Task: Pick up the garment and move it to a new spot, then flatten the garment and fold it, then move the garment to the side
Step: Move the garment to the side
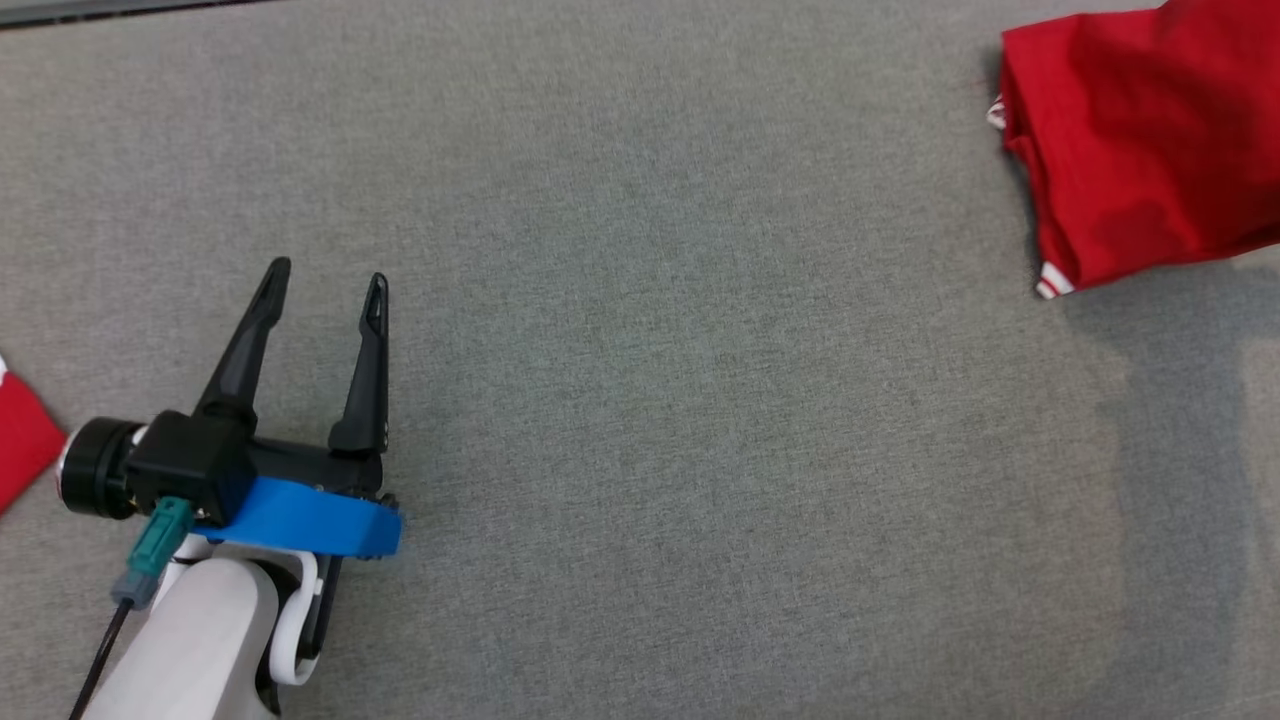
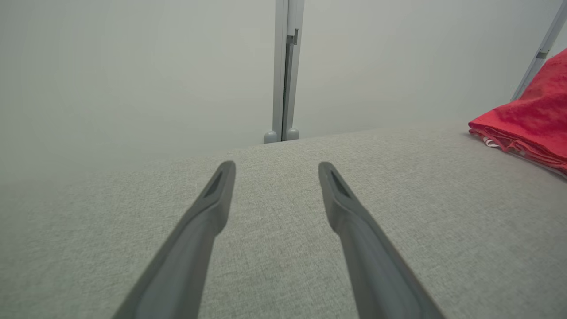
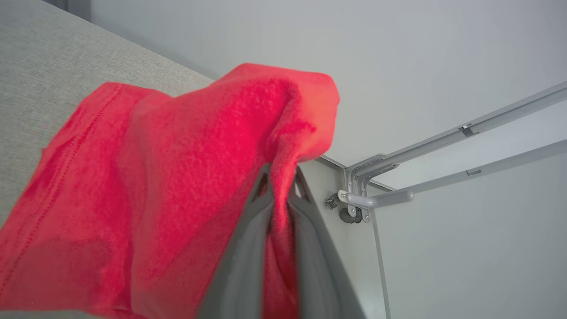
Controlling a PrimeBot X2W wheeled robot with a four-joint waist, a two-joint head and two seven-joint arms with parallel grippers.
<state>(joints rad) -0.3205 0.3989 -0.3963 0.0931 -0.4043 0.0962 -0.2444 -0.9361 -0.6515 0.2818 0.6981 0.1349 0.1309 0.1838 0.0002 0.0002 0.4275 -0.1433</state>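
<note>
Grey woven cloth covers the worktop (image 1: 700,420), with a pale wall (image 2: 133,66) and a grey metal post (image 2: 283,71) behind it; the left gripper (image 1: 328,282) sits at the near left over the bare cloth, its two dark fingers spread wide with nothing between them. At the far right the red garment (image 1: 1150,140) is bunched in folds, white trim showing at its edge; the right gripper (image 3: 283,177) is pinching a fold of it, the cloth draping over the fingertips. Another piece of red fabric (image 1: 20,440) shows at the left edge, well apart from the garment.
</note>
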